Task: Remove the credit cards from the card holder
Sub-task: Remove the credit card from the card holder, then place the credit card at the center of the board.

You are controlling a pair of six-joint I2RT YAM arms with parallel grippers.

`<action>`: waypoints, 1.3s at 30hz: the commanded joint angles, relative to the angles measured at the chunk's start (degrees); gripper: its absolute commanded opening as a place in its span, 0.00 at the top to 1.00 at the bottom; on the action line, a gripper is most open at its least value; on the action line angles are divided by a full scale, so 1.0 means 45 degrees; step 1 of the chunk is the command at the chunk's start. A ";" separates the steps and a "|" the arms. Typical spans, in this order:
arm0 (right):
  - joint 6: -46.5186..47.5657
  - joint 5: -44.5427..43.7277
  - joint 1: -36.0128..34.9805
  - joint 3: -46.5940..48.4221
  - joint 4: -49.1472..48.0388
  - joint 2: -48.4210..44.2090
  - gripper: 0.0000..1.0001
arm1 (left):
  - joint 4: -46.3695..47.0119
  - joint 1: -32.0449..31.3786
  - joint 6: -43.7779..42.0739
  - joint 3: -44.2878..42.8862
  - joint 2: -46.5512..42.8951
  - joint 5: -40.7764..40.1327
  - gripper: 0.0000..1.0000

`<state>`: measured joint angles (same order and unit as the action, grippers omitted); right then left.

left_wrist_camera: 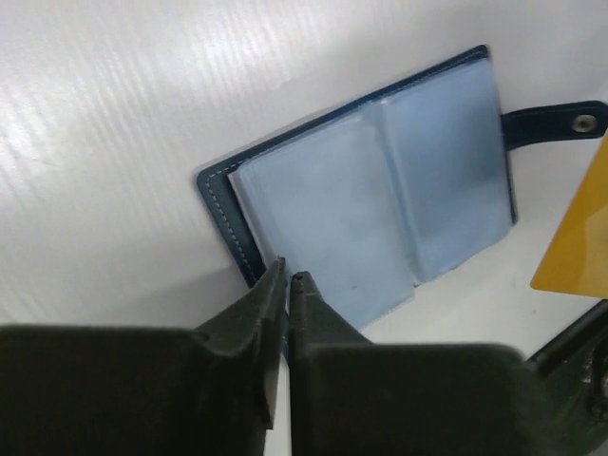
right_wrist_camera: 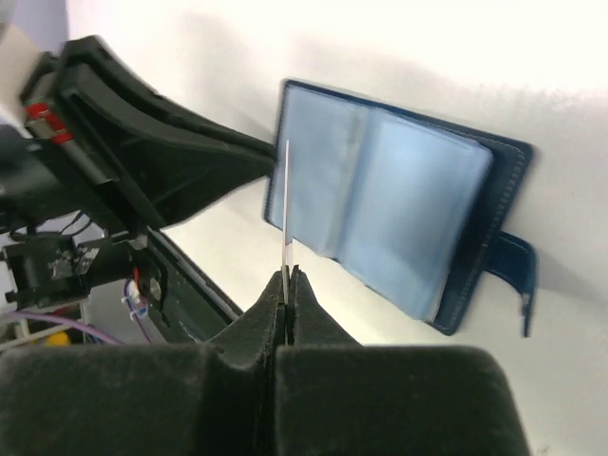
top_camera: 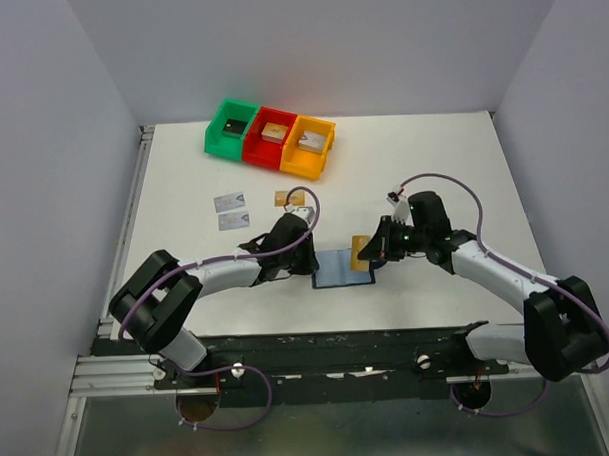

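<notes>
White table holds the open dark blue card holder. Left gripper, fingers together, leans at its edge; right gripper pinches a thin gold card.

The left arm is extending to the right, held low. Its gripper is pointing downward with the fingers almost together and only a slit showing between the tips. The right arm is reaching to the left with the elbow bent. Its gripper is clamping a thin tan-gold card edge-on between closed fingers.
</notes>
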<state>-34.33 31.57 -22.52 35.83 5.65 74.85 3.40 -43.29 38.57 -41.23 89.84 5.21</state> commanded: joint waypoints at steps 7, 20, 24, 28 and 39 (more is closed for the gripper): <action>0.3311 0.2531 -0.0189 0.1333 0.1909 -0.2199 1.00 | -0.0736 -0.0264 -0.1108 -0.0213 -0.4628 -0.0105 0.21; 0.6356 0.4739 -0.3177 0.4788 0.6378 -0.1478 1.00 | 0.0437 0.1592 -0.2671 0.0784 -0.9164 0.7859 0.21; 0.6924 0.4957 -0.3763 0.5356 0.7200 -0.1204 1.00 | 0.0377 0.1592 -0.2887 0.0803 -0.9321 0.9268 0.23; 0.7101 0.4898 -0.3960 0.5630 0.7514 -0.1067 1.00 | 0.1078 0.1592 -0.2536 0.0959 -0.9087 1.0187 0.26; 0.7491 0.5133 -0.4467 0.6314 0.8138 -0.0969 1.00 | 0.2115 0.1592 -0.1872 0.1174 -0.8247 1.1224 0.37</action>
<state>-2.37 52.62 -41.47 62.00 39.44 69.89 8.54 -36.38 28.58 -36.91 52.10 51.29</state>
